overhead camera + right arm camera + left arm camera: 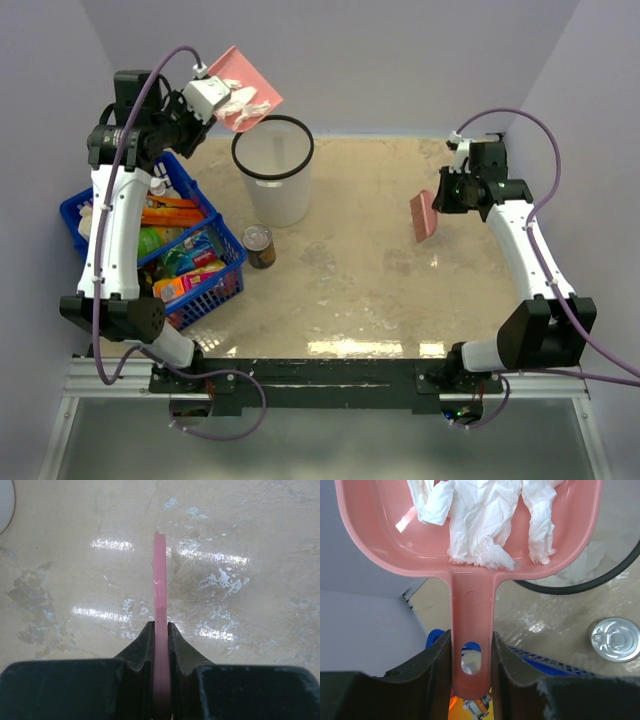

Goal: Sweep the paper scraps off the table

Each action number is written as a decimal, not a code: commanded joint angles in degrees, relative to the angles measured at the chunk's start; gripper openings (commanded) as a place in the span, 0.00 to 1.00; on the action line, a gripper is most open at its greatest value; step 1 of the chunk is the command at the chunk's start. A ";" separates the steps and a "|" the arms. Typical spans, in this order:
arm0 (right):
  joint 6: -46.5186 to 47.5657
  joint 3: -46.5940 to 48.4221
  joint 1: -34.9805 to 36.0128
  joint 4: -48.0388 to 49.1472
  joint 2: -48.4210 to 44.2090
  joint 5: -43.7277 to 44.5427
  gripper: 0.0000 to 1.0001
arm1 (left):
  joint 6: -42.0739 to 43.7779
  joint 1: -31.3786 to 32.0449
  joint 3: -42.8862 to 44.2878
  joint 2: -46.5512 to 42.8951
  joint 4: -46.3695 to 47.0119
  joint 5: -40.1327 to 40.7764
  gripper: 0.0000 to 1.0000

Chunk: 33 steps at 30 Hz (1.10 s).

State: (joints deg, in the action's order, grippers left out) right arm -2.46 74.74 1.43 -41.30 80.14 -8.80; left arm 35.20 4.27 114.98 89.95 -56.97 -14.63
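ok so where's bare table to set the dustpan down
Widest bare stretch of table: between the can and the pink scraper, running forward to the front rail. Crowded at left: blue basket, can and white bin stand close together.

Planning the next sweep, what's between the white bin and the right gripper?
Only bare table, in the top view, between the bin and the right gripper.

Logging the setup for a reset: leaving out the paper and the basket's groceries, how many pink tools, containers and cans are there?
Pink tools: 2 (dustpan in the left claw, scraper in the right claw)
Containers: 2 (white bin, blue basket)
Cans: 1 (can)
Total: 5
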 commanded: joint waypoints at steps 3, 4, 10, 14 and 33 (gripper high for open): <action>-2.46 1.54 -0.20 2.37 -1.57 -2.80 0.00 | 8.12 -3.39 2.09 -1.01 -0.51 6.01 0.00; -2.64 2.07 -0.29 1.75 -0.87 -3.50 0.00 | 9.43 -3.57 2.79 -0.14 -0.68 6.45 0.00; -4.48 4.53 -0.20 2.54 2.65 -7.72 0.00 | 15.33 -3.83 7.36 3.73 -1.91 9.62 0.00; -7.56 6.38 -0.20 2.89 2.22 -9.57 0.00 | 22.00 -3.83 16.22 7.25 -4.73 10.41 0.00; -9.32 0.76 -0.38 6.23 -4.99 -9.57 0.00 | 59.51 2.14 6.23 4.18 6.59 21.57 0.00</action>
State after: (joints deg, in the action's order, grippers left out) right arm -10.68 76.69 1.43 -37.93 78.56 -16.60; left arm 82.54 4.12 123.15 95.33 -55.68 1.41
